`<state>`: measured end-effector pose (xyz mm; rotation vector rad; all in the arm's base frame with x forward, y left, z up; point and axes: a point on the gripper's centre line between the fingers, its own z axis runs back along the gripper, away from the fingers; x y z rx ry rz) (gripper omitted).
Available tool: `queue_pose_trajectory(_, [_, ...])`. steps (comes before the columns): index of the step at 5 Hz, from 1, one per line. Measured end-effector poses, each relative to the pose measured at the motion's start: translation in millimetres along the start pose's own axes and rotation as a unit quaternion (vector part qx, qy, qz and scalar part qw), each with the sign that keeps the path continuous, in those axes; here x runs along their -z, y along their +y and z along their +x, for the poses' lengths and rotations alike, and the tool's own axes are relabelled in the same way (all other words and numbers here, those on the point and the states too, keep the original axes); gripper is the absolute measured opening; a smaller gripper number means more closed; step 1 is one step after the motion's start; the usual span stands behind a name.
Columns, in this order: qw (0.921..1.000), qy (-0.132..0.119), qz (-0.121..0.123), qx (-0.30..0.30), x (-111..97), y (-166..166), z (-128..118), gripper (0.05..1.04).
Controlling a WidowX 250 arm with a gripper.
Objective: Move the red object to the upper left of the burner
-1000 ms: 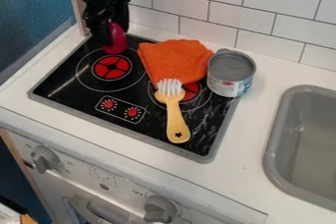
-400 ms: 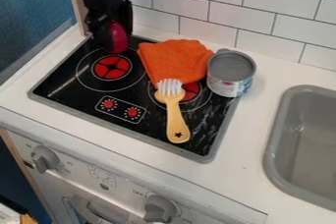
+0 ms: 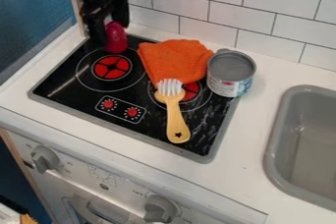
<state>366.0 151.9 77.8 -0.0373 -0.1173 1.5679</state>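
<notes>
White tiled wall (image 3: 226, 14) behind, blue panel (image 3: 33, 2) at left with a pale upright post (image 3: 75, 2) along its edge. Pale counter (image 3: 253, 134) in front, black cooktop (image 3: 82, 100) set into it within a grey rim.

Black gripper (image 3: 109, 21) at the upper left, over the back left corner of the cooktop, pointing down. Red object (image 3: 116, 40) directly below and partly among the gripper's dark parts, upright, rounded at the top. Dark part of the gripper close along the object's left side, another near its upper right. Amount of opening: cannot tell. Grip on the red object, or mere closeness: cannot tell either. Lower end of the object down at the cooktop, at the back of the left burner (image 3: 112, 67), over the thin outer ring, clear of the red centre.

Orange cloth (image 3: 174, 58) just right of the red object, crumpled, partly over the right burner (image 3: 191, 92). Grey-topped can (image 3: 231, 70) beside the cloth on its right, upright, at the cooktop's right edge. Yellow-handled brush (image 3: 176, 120), white bristles up at the cloth's near edge, handle toward the front.

Two small red dials in an outlined panel (image 3: 121, 108), near the cooktop's front edge. Grey sink (image 3: 274, 137) at far right. Grey knobs (image 3: 44, 159) on the stove front below.
</notes>
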Motion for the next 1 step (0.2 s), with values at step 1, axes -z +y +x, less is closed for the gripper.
queue_pose_trajectory(1, [0.9986,-0.027,-0.046,-0.003,-35.7,-2.2,1.4,0.999])
